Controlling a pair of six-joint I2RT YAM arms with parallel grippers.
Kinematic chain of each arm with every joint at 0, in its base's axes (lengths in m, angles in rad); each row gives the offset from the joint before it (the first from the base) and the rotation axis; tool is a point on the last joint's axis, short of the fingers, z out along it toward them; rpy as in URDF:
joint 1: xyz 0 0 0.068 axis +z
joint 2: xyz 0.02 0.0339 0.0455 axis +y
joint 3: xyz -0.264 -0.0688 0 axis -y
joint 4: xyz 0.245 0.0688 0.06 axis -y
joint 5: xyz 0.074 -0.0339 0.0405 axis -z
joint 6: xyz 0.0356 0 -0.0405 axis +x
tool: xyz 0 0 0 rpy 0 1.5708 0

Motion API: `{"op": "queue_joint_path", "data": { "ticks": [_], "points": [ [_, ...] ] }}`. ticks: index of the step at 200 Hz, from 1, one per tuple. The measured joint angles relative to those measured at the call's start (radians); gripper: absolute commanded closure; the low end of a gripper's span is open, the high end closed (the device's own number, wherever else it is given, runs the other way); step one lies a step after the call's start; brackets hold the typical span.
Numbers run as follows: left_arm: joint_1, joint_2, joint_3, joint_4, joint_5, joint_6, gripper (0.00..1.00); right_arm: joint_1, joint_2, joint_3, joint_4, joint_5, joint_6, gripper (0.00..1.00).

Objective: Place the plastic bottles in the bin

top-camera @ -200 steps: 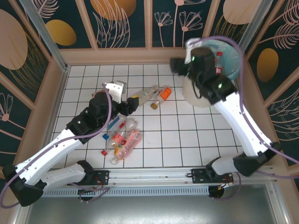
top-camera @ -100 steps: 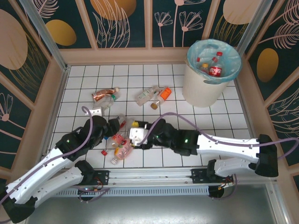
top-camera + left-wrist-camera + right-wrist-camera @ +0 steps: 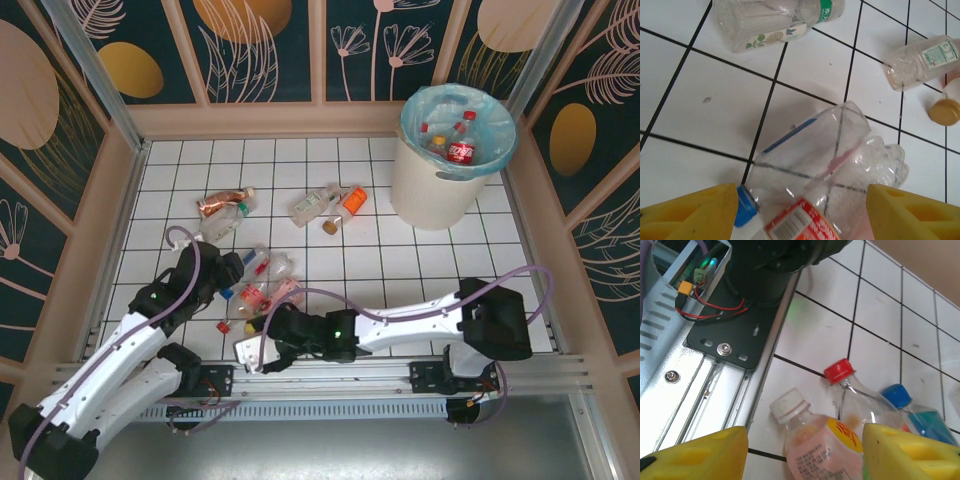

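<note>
jaws apart on both arms: right jaws, back from the bin (image 3: pixel 425 195), now hover above a pink bottle (image 3: pixel 815 455) on the bench (image 3: pixel 400 270); left jaws hover above a crushed bottle (image 3: pixel 810 145). next pickups look close.

Left wrist cam: red-label bottle (image 3: pixel 800 222) was cut off at the bottom edge, green-band bottle (image 3: pixel 765 20) at the top. Right wrist cam: pink bottle (image 3: pixel 820 452) was cut off at the bottom, & a yellow finger (image 3: pixel 910 455) hid pt of the blue-cap bottle (image 3: pixel 912 407). Top cam: right arm (image 3: pixel 400 322) hid pt of the bottle pile (image 3: pixel 262 290).
</note>
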Motion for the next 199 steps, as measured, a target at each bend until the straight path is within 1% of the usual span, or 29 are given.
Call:
{"op": "queue_joint_path", "data": {
  "ticks": [26, 47, 67, 102, 149, 175, 199],
  "points": [
    [0.065, 0.092, -0.002, 0.100, 0.068, 0.050, 0.30, 0.006, 0.089, 0.086, -0.035, 0.007, -0.011, 0.38],
    [0.101, 0.156, 0.002, 0.150, 0.091, 0.096, 0.30, 0.014, 0.169, 0.166, -0.078, 0.034, -0.019, 0.38],
    [0.127, 0.184, 0.019, 0.166, 0.097, 0.137, 0.29, 0.021, 0.225, 0.213, -0.124, 0.059, -0.036, 0.38],
    [0.141, 0.180, 0.051, 0.195, 0.097, 0.179, 0.28, 0.024, 0.259, 0.235, -0.195, 0.091, -0.076, 0.37],
    [0.141, 0.142, 0.053, 0.201, 0.096, 0.195, 0.28, 0.024, 0.322, 0.299, -0.245, 0.142, -0.139, 0.37],
    [0.141, 0.117, 0.053, 0.200, 0.096, 0.202, 0.28, 0.024, 0.348, 0.307, -0.264, 0.164, -0.173, 0.39],
    [0.141, 0.102, 0.053, 0.195, 0.091, 0.211, 0.28, 0.024, 0.366, 0.325, -0.284, 0.176, -0.195, 0.43]
  ]
}}
